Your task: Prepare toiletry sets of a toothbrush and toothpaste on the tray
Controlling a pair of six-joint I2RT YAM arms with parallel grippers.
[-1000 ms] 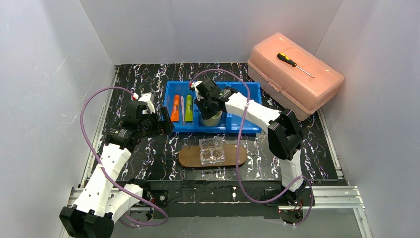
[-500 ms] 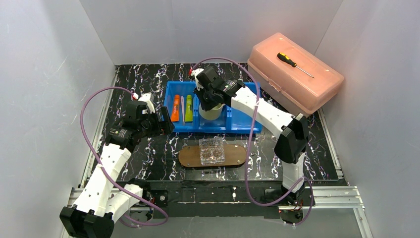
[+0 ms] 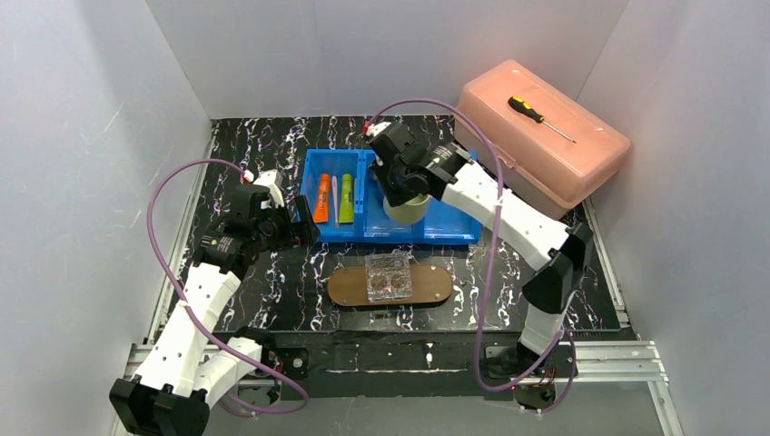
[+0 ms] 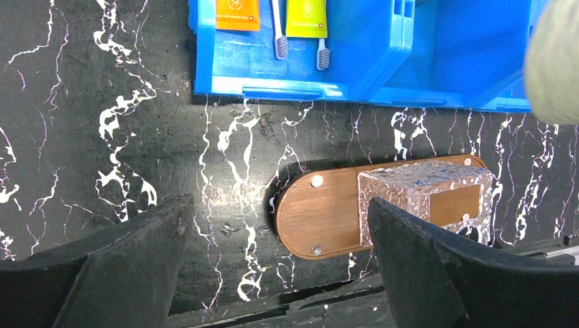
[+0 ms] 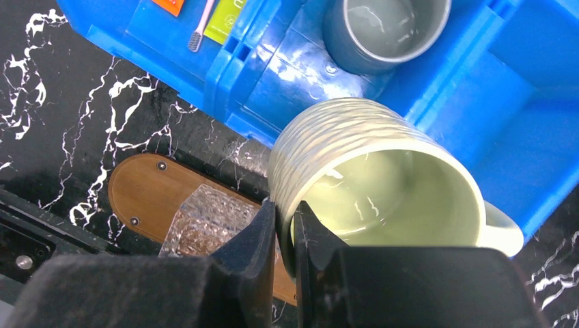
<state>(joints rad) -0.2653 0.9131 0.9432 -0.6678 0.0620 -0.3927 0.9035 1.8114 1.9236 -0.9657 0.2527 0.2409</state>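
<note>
My right gripper is shut on the rim of the pale green mug, one finger inside and one outside, and holds it lifted over the blue bin's front part. The grey mug stands in the bin behind it. The orange tube, the green tube and a thin whitish toothbrush lie in the bin's left compartment. The brown oval tray lies in front of the bin. My left gripper is open and empty, above the table left of the tray.
The blue three-compartment bin sits mid-table. A small clear plastic holder stands on the tray's middle. A pink toolbox with a screwdriver on it is at the back right. White walls enclose the table.
My right gripper has lifted the pale green mug out of the bin's middle compartment and carried it to the right. The left arm has not moved.
</note>
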